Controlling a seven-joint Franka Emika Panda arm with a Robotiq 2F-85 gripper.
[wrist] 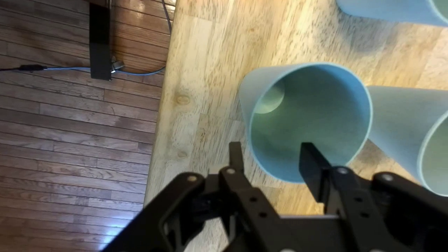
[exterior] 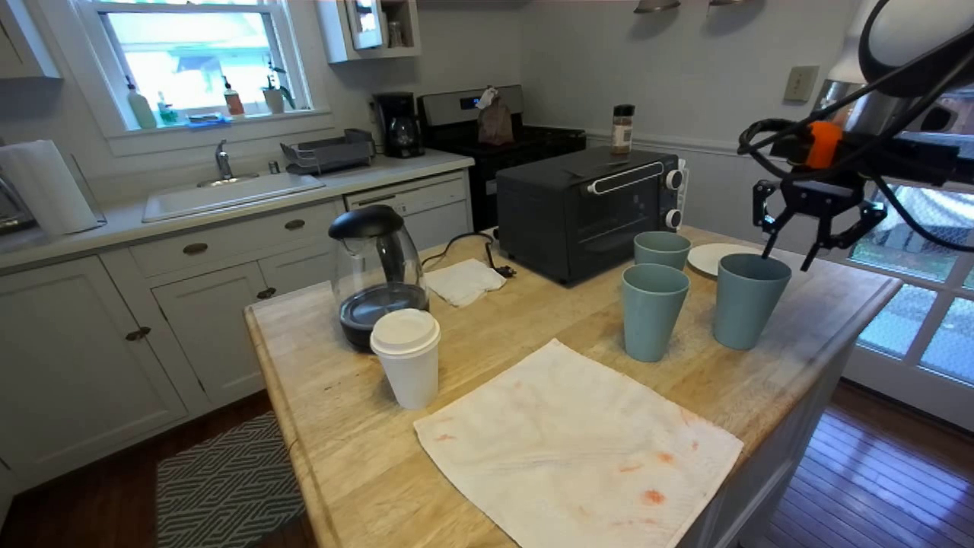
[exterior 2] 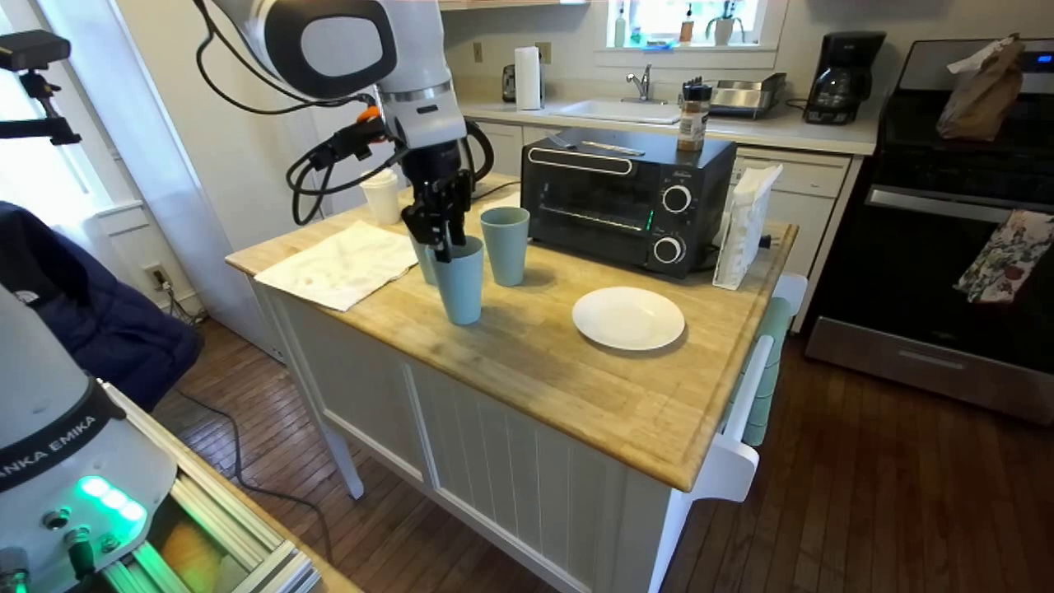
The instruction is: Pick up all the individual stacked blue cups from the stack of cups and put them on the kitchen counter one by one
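You have a big, pale wooden kitchen counter [exterior: 525,320] here, made of long planks. A large off-white cloth [exterior: 571,434] with orange spots lies flat on it. Across the room you can see a white sink [exterior: 243,198] under a bright window [exterior: 194,68], a black coffee maker [exterior 2: 841,82] and a dark stove [exterior 2: 930,272]. The floor [exterior 2: 823,511] is brown boards.

Now you can count. Three blue cups [exterior: 656,316] stand up on the wood, near one another. You have one white cup [exterior: 411,373] with a lid, near one glass jug [exterior: 365,266]. There is one white plate [exterior 2: 628,317], and one black toaster oven [exterior 2: 601,198] with two round knobs [exterior 2: 677,198] and one spice jar [exterior: 622,129] on top.

Your gripper [exterior: 785,263] is about half open at the blue cup by the edge [exterior: 749,304]. In the wrist view, one finger is over the cup's mouth and the other is outside, with the rim between them. You can't tell if they touch it.
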